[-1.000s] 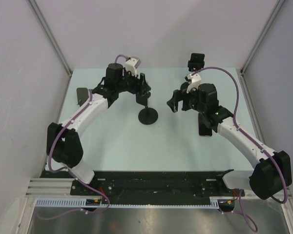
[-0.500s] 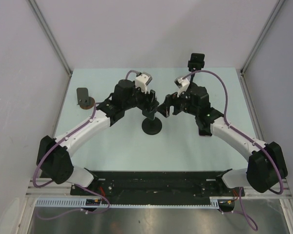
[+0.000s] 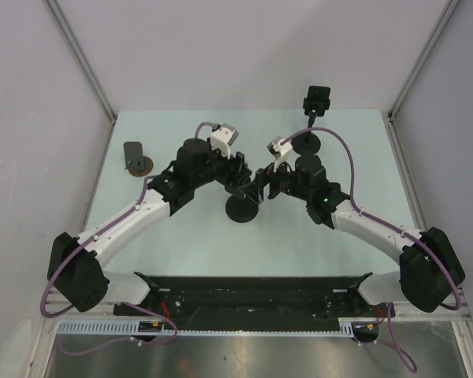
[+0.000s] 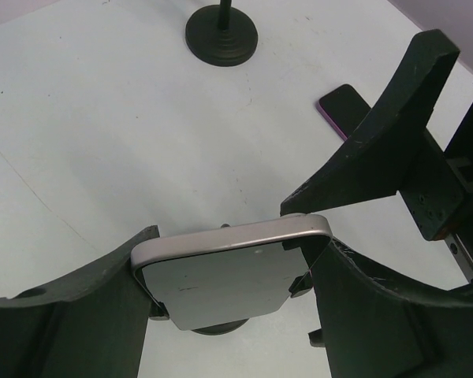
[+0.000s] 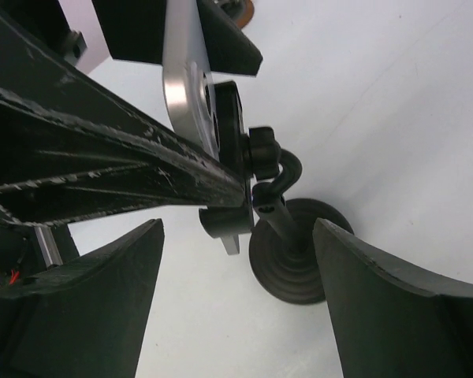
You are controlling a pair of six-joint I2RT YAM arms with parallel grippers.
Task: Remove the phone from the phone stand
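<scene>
The phone (image 4: 229,276), silver-edged with a grey face, sits in the clamp of the black phone stand (image 3: 242,210). My left gripper (image 4: 230,264) is shut on the phone, one finger on each of its side edges. In the right wrist view the phone's silver edge (image 5: 181,71) shows at the top, above the stand's round base (image 5: 299,252). My right gripper (image 5: 240,295) is open, with a finger on each side of the stand's stem, touching nothing. In the top view both grippers meet over the stand, the left gripper (image 3: 236,179) beside the right gripper (image 3: 260,187).
A second black stand (image 3: 309,143) holding a dark device stands at the back; its base also shows in the left wrist view (image 4: 221,35). A dark phone with a purple edge (image 4: 340,105) lies flat on the table. A brown and black object (image 3: 134,157) lies at the far left.
Both arms have swung in to the middle. The stand has come a little nearer with the left gripper. The right gripper has moved left up to the stand.
</scene>
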